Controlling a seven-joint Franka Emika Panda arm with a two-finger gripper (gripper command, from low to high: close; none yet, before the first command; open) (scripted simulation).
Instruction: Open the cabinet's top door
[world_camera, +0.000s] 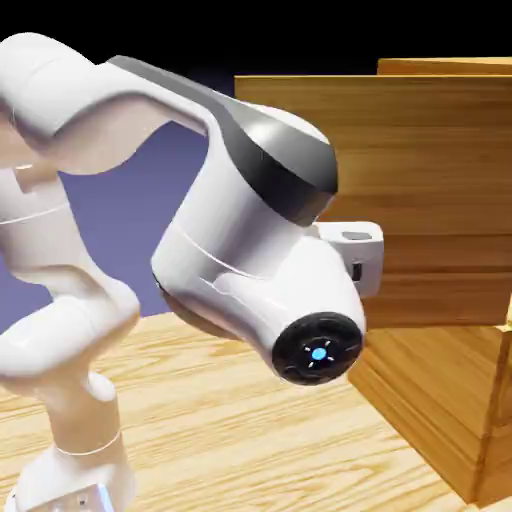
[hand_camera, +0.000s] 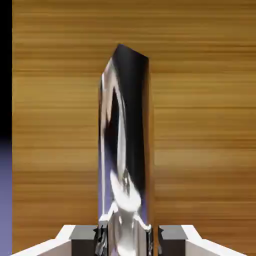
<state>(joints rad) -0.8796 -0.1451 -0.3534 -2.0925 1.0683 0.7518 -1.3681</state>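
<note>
Claw (hand_camera: 128, 235) clamped right on the silver bar handle (hand_camera: 125, 150), folks — the two grey fingers (hand_camera: 82, 240) squeeze its lower end from either side, and the shiny bar runs straight up and away from them. Behind the handle, filling everything ahead of the claw, is the wood grain of the top door (hand_camera: 200, 125), its edge just off to one side where the dark backdrop shows. From where I stand, the big white arm (world_camera: 250, 260) hides the claw itself, elbow bulging toward me, and the top door (world_camera: 420, 180) looks swung out from the cabinet (world_camera: 440, 400), whose lower body sits below and beyond the claw. So I'd call this the pulling step, grip secure, door partway round. Next it needs a steady pull along the door's arc, wrist turning with the hinge so the bar doesn't slip out.
</note>
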